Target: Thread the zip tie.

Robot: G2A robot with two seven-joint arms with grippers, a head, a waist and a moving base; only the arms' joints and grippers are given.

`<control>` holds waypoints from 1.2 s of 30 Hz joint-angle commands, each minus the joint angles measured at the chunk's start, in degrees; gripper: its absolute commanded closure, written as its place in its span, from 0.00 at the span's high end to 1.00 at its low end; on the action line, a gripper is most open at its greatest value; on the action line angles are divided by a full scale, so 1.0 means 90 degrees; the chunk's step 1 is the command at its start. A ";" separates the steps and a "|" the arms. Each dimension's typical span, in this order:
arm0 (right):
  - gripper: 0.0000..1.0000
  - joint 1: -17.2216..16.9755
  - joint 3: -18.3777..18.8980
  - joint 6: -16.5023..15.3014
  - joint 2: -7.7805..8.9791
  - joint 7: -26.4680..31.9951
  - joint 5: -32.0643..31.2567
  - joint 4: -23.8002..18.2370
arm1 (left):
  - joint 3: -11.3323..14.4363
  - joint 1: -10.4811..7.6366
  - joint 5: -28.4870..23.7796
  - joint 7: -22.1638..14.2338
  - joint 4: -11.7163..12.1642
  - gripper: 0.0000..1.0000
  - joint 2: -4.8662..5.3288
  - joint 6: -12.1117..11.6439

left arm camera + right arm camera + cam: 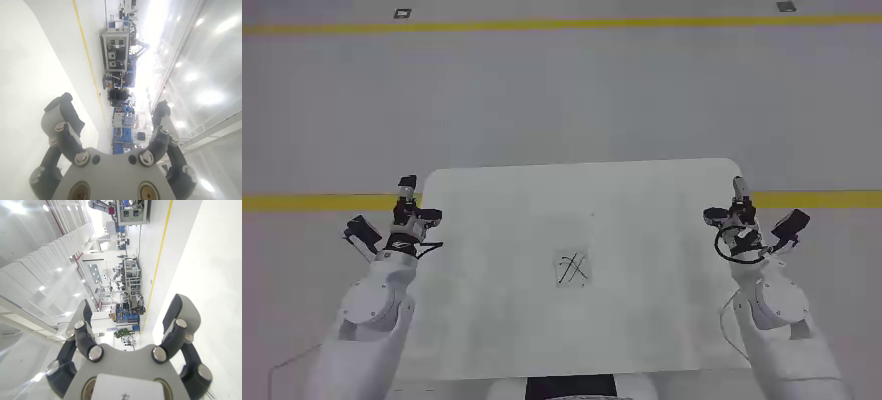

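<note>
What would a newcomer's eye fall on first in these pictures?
The eye goes first to the small tangle of thin dark zip ties, lying crossed near the middle of the white table. Next it goes to the two arms, one at each side edge of the table. The left gripper and the right gripper are both open, hold nothing, and are well away from the ties.

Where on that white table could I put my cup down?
Almost anywhere. The rounded white table is bare from the thin black zip ties, lying crossed near its middle, out to the far edge and the near edge, and sideways to the open left gripper and open right gripper at its side edges. Only the ties' spot is taken.
</note>
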 commanded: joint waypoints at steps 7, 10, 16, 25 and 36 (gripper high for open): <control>1.00 0.0308 -0.0199 -0.0185 0.0034 0.0536 -0.1459 -0.0091 | 0.0000 0.0000 0.0000 0.0000 0.0000 1.00 0.0000 0.0000; 1.00 0.0326 -0.0274 -0.0301 0.0029 0.0685 -0.1498 -0.0108 | 0.0000 0.0000 0.0000 0.0000 0.0000 1.00 0.0000 0.0000; 1.00 0.0326 -0.0274 -0.0301 0.0029 0.0685 -0.1498 -0.0108 | 0.0000 0.0000 0.0000 0.0000 0.0000 1.00 0.0000 0.0000; 1.00 0.0609 -0.0386 -0.0507 0.0090 0.1326 -0.2537 -0.0309 | 0.0000 0.0000 0.0000 0.0000 0.0000 1.00 0.0000 0.0000; 1.00 0.0958 -0.0841 -0.0889 0.0133 0.2269 -0.3769 -0.0236 | 0.0000 0.0000 0.0000 0.0000 0.0000 1.00 0.0000 0.0000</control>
